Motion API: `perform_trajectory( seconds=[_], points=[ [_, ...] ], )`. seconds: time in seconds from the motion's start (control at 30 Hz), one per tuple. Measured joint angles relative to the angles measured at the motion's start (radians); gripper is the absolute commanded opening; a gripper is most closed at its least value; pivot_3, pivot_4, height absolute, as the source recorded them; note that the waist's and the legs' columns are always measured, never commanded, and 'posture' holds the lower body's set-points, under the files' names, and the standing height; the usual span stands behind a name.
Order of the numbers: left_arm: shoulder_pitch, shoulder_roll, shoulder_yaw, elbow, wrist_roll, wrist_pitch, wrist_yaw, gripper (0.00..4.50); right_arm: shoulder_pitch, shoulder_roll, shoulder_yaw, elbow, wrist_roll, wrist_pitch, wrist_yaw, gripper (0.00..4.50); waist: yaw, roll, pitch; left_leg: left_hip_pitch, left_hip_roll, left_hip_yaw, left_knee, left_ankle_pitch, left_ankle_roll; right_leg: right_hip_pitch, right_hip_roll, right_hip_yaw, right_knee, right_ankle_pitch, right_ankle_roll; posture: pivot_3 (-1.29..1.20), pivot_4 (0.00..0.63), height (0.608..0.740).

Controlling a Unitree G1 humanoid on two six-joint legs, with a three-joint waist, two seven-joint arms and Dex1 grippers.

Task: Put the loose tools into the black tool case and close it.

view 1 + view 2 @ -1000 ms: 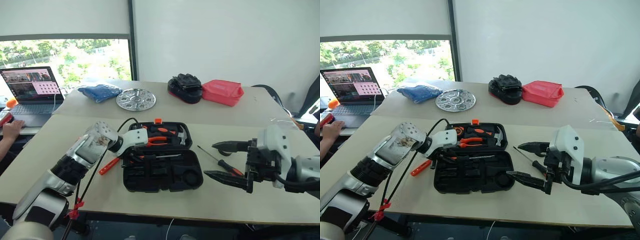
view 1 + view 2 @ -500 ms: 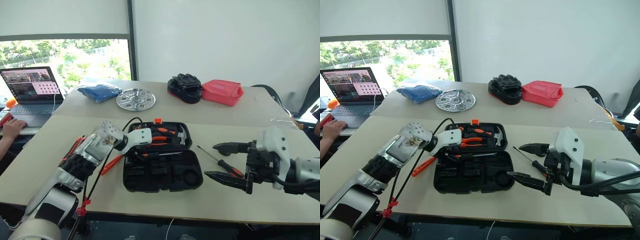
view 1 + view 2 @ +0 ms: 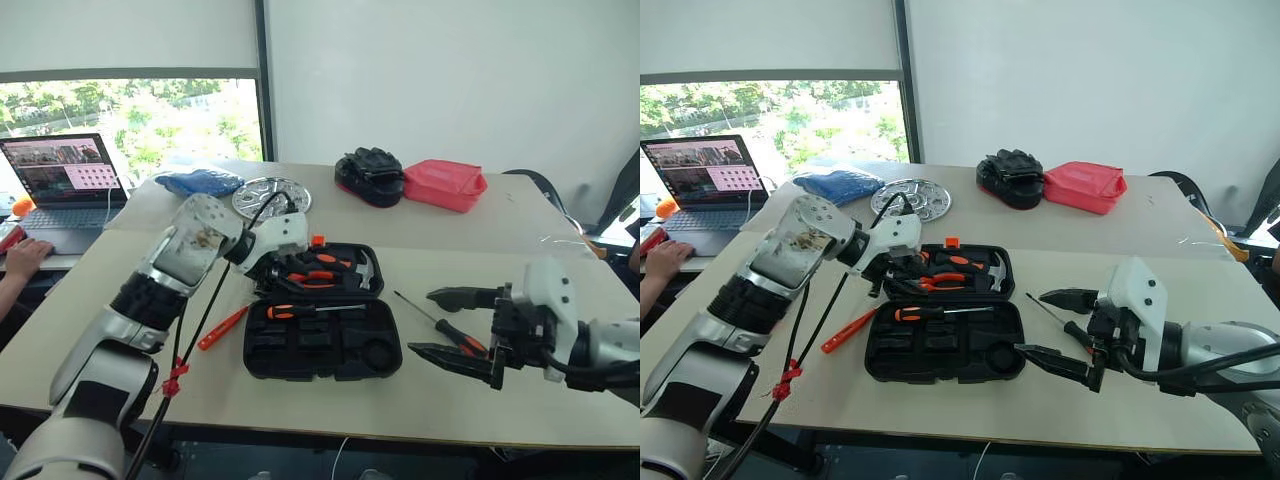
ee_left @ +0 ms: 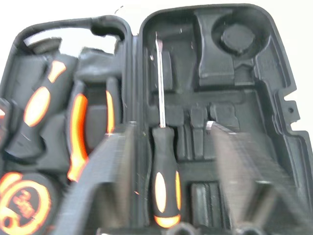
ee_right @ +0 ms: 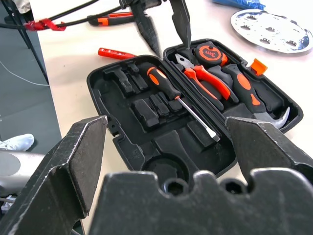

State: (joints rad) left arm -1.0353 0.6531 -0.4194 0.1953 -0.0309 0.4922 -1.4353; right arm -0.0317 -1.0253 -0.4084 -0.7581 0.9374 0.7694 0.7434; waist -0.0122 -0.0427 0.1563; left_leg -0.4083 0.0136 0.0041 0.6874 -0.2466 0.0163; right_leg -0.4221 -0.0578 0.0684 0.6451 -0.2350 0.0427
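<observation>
Black moulded plastic is lying open near the middle of the table (image 3: 560, 230): the black tool case (image 3: 322, 345), with a black-and-orange-handled screwdriver (image 3: 310, 310) sitting in a recess of the near half, close to the hinge. The far half is holding the pliers (image 3: 322, 277), the hammer (image 3: 355, 265) and the tape measure (image 5: 208, 51).

The left gripper (image 3: 268, 272) is hovering over the case's far left corner. In the left wrist view its fingers (image 4: 105, 166) are standing apart on either side of the seated screwdriver with nothing between them. The right gripper (image 3: 452, 325) is waiting with fingers spread wide and empty, just off the case's right edge.

Judging from this, one placement looks finished and the next loose tool is due. Three are showing on the table: a slim all-orange screwdriver (image 3: 222, 327) just off the case's left edge, a black-and-orange tool farther left, and a second black-and-orange-handled screwdriver (image 3: 440, 325) beside the right edge, close to the right gripper.

The next move is probably calling for either arm to lower onto its nearby tool, gripping across the handle. The long empty recesses are narrow, so lining the shaft up with its slot will matter. I cannot make out a knife or tape roll.
</observation>
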Motion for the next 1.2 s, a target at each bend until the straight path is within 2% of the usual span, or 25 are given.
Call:
perform_trajectory(
  seconds=[0.07, 0.1, 0.27, 0.77, 1.07, 1.17, 1.2],
  points=[
    [0.028, -0.002, -0.03, 0.025, 0.037, -0.091, 0.011, 0.13, 0.002, 0.0, 0.001, 0.0, -0.014, 0.0, -0.002, 4.5, -0.001, 0.0, 0.0, 0.0, 0.0, 0.0, 0.0, 0.0, 0.0, 0.0, 0.0, 0.0, 0.0, 0.0, 0.0, 0.0, 0.15, 0.74],
    [0.036, -0.009, -0.041, 0.049, 0.052, -0.128, 0.017, 0.05, 0.004, 0.0, 0.001, 0.0, -0.014, 0.0, -0.002, 4.5, -0.001, 0.0, 0.0, 0.0, 0.0, 0.0, 0.0, 0.0, 0.0, 0.0, 0.0, 0.0, 0.001, 0.0, 0.0, 0.0, 0.15, 0.74],
    [0.041, -0.058, -0.069, 0.152, 0.108, -0.228, 0.047, 0.05, 0.012, 0.0, 0.0, 0.0, -0.015, 0.0, -0.005, 4.5, 0.001, 0.0, 0.0, -0.001, 0.0, 0.0, 0.001, 0.0, 0.0, 0.0, 0.0, 0.0, 0.0, 0.0, 0.0, 0.0, 0.15, 0.74],
    [0.024, -0.155, -0.102, 0.267, 0.225, -0.311, 0.107, 0.05, 0.016, 0.015, -0.002, -0.008, -0.009, 0.0, -0.034, 4.5, 0.008, 0.001, 0.0, 0.0, 0.0, 0.0, 0.005, 0.0, 0.0, 0.002, 0.0, 0.0, 0.001, 0.0, 0.001, 0.0, 0.15, 0.74],
    [0.02, -0.172, -0.105, 0.294, 0.258, -0.363, 0.114, 0.05, 0.018, 0.018, -0.003, -0.013, 0.009, 0.0, -0.041, 4.5, 0.015, 0.002, -0.001, 0.001, -0.001, 0.001, 0.007, 0.0, 0.0, 0.005, 0.0, 0.0, 0.001, 0.001, 0.002, 0.0, 0.15, 0.74],
    [0.023, -0.18, -0.084, 0.297, 0.237, -0.341, 0.103, 0.05, 0.052, 0.013, -0.003, 0.0, -0.032, 0.002, -0.047, 4.5, 0.017, 0.003, -0.002, 0.001, -0.001, 0.001, 0.007, 0.0, 0.0, 0.005, 0.0, 0.0, 0.001, 0.001, 0.002, 0.0, 0.15, 0.74],
    [0.029, -0.183, -0.06, 0.297, 0.213, -0.318, 0.092, 0.28, 0.057, 0.011, -0.003, 0.008, -0.045, 0.004, -0.049, 4.5, 0.016, 0.003, -0.002, 0.0, 0.0, 0.001, 0.007, 0.0, 0.0, 0.003, 0.0, 0.0, 0.001, 0.001, 0.002, 0.0, 0.15, 0.74]
  ],
)
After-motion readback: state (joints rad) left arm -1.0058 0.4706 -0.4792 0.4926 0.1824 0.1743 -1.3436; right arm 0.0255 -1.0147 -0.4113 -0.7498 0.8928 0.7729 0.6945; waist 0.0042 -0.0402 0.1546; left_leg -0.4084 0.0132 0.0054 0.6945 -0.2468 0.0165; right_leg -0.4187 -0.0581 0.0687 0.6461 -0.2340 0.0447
